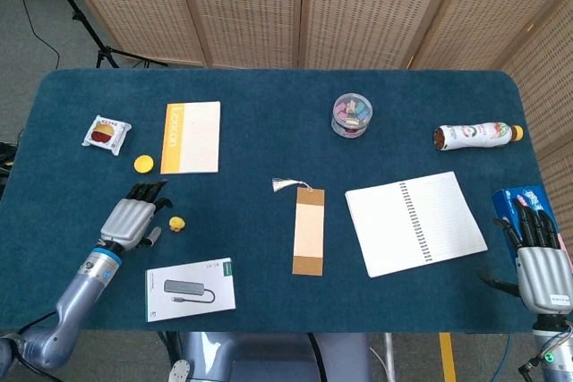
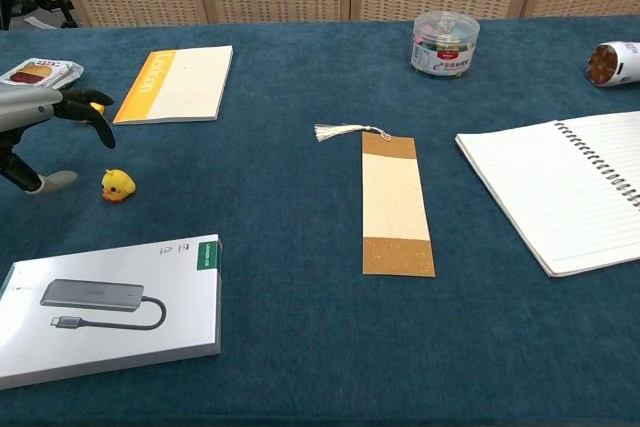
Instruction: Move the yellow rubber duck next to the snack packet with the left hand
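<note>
The small yellow rubber duck (image 1: 177, 224) (image 2: 118, 185) stands on the blue tablecloth, just right of my left hand (image 1: 132, 217) (image 2: 40, 122). That hand hovers open with dark fingers spread toward the duck, holding nothing; its thumb (image 2: 45, 183) lies close to the duck's left side. The snack packet (image 1: 106, 133) (image 2: 40, 72) lies further back at the far left. My right hand (image 1: 541, 261) hovers open above the table's right front corner and is seen only in the head view.
A yellow round cap (image 1: 143, 164), an orange-edged notebook (image 1: 191, 136), a white adapter box (image 1: 191, 288), a bookmark (image 1: 308, 231), an open spiral notebook (image 1: 415, 222), a clear jar (image 1: 353, 114), a bottle (image 1: 476, 135) and a blue packet (image 1: 522, 199) lie on the table.
</note>
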Controlling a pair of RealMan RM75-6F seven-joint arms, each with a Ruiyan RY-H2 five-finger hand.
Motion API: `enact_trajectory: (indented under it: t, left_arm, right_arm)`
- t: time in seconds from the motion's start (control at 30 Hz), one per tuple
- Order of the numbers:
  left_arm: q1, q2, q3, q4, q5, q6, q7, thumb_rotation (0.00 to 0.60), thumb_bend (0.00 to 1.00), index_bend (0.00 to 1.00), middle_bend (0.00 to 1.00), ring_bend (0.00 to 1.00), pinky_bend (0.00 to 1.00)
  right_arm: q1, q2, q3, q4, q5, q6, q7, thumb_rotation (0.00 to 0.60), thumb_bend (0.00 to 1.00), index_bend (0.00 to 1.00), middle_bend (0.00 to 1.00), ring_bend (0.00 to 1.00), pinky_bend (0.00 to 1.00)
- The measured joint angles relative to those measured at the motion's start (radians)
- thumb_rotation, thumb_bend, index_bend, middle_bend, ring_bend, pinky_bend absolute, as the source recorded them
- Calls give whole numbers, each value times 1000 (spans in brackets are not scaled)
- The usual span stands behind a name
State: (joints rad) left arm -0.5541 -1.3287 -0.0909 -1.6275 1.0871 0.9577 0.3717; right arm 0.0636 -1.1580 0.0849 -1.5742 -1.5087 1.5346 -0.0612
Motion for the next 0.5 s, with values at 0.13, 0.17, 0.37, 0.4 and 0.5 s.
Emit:
enact_trajectory:
  t: [0.13,0.17,0.37,0.4,0.5]
  left_arm:
    - [-12,-17,-2,13,-9,-5,0,600,427,298,0,0,0]
    - [-14,-20,-2,14,-11,-7,0,600,428,298,0,0,0]
    - [-29,-44,1,23,-28,-14,12,600,428,298,0,0,0]
    - [-30,-47,2,23,-30,-13,16,600,428,298,0,0,0]
    - [-33,-52,6,23,-36,-11,26,600,427,298,0,0,0]
  right_arm:
    - [0,0,1,-1,0,1,0,600,0,214,0,0,0]
    - [0,0,1,-1,0,1,0,600,0,214,0,0,0]
    - [-1,1,4,2,3,4,9,600,0,214,0,0,0]
    - [-2,2,4,2,3,5,11,600,0,214,0,0,0]
    - [-3,2,6,3,3,7,14,600,0,214,0,0,0]
